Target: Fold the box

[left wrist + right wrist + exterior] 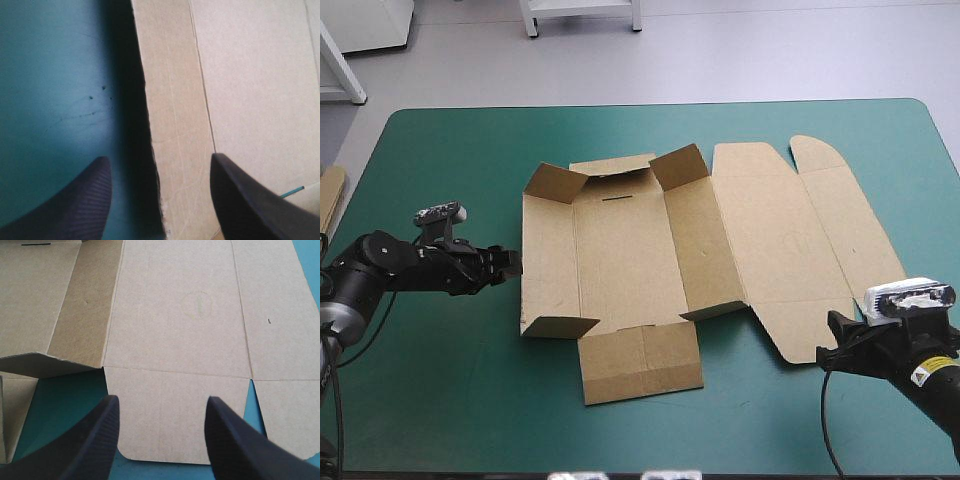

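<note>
The brown box [620, 260] lies at the table's middle as a cut sheet. Its left part has low side walls and corner flaps [556, 181] partly raised; the lid panel [790, 245] lies flat to the right. My left gripper [508, 262] is open at the box's left edge. In the left wrist view that raised left wall [175, 125] runs between the fingers of the left gripper [159, 157]. My right gripper [827, 340] is open at the near right corner. Its wrist view shows the right gripper [162, 400] straddling the lid's rounded near flap [175, 415], with the box [175, 315] ahead.
An edge of more brown board [330, 195] shows at the table's left edge. Bare teal-green cover [440, 400] lies along the near side and far left. The box's near end flap [640, 365] lies flat toward the front edge.
</note>
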`<action>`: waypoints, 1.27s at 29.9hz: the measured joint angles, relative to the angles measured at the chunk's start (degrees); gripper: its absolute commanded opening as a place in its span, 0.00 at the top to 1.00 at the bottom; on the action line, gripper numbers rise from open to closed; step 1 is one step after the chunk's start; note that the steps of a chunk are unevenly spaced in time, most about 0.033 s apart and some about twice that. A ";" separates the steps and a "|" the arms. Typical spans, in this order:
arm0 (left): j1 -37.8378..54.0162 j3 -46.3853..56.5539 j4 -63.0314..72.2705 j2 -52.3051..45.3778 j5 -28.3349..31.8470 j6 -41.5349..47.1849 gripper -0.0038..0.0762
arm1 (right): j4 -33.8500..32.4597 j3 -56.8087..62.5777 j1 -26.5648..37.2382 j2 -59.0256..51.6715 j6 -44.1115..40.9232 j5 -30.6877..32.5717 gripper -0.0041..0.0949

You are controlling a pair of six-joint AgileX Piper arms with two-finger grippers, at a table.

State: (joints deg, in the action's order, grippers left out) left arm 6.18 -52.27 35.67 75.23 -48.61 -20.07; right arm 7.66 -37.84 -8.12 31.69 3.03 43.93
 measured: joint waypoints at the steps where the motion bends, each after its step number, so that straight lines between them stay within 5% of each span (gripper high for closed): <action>1: 0.46 0.14 0.75 0.65 0.00 -0.96 0.42 | 0.00 0.00 0.00 0.00 0.00 -0.12 0.47; 7: 1.40 5.97 5.40 2.94 2.88 -6.10 0.42 | 0.00 0.00 0.00 0.00 0.06 -0.39 0.47; 13: 1.45 13.09 25.40 5.34 6.38 -21.07 0.43 | 0.66 0.00 0.00 0.00 0.06 -0.39 0.47; 21: 0.58 14.18 41.97 11.27 4.44 -32.69 0.45 | 2.05 0.00 0.00 0.00 0.06 -0.27 0.47; 25: -0.54 14.22 42.76 13.24 4.33 -33.23 0.60 | 2.54 0.00 0.00 0.00 0.06 0.05 0.47; 29: -1.13 14.22 45.17 13.75 4.38 -33.62 0.93 | 2.61 0.00 0.00 0.00 0.06 0.11 0.47; 38: -1.28 14.22 48.99 13.86 4.73 -40.12 0.96 | 2.79 0.00 0.00 0.00 0.06 0.54 0.47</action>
State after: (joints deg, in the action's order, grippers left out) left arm 4.90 -38.05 84.66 89.09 -43.88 -60.19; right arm 10.44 -37.84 -8.12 31.69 3.09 44.47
